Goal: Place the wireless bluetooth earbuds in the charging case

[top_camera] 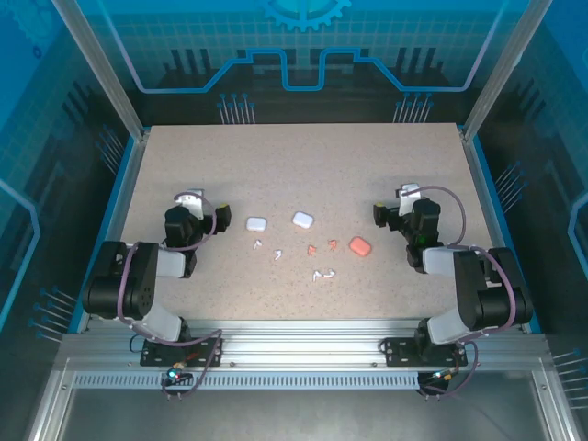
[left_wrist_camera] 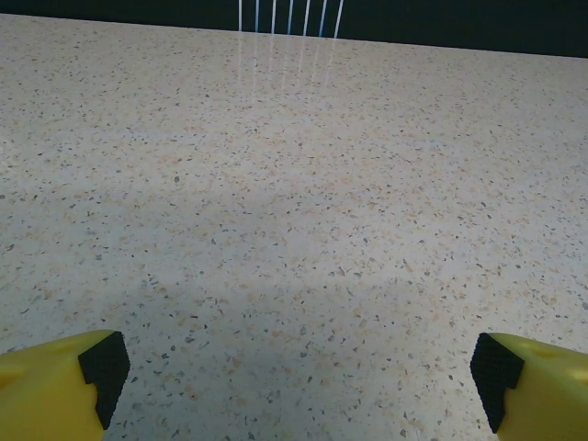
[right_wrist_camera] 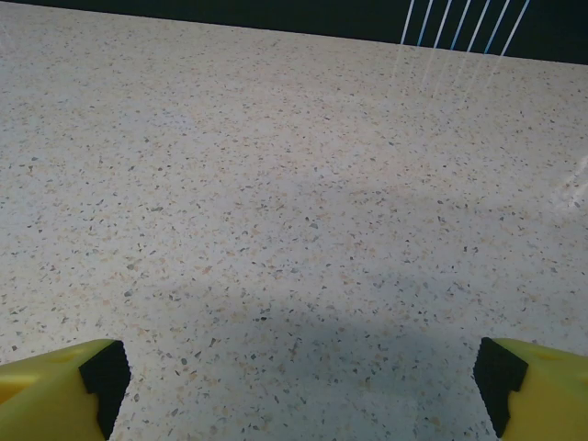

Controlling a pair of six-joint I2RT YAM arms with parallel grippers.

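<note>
Yellow fingertips (left_wrist_camera: 41, 390) with black pads (left_wrist_camera: 103, 372) sat in the bottom corners of my left wrist view, set far apart. My left gripper (left_wrist_camera: 299, 386) stood wide open and held nothing, with bare speckled beige tabletop (left_wrist_camera: 294, 184) between the jaws. My right gripper (right_wrist_camera: 299, 377) stood the same way, spread wide and empty over bare tabletop.

From above, the left gripper (top_camera: 188, 199) sat toward the table's left side and the right gripper (top_camera: 404, 195) toward its right, both well apart from the task's things. Between them lay a white pebble-shaped plastic charging case (top_camera: 255, 223), near it a second white case (top_camera: 302, 220), and further right a salmon-orange case (top_camera: 360, 246). I could not tell what the cases held; they were too small.

Tiny stemmed plastic earbuds lay loose on the tabletop, on the near side of the cases: a white earbud (top_camera: 258, 244), another white earbud (top_camera: 277, 254), a white pair (top_camera: 323, 275) nearest me, and two salmon-orange earbuds (top_camera: 311, 248) (top_camera: 333, 243) just left of the salmon-orange case.
</note>
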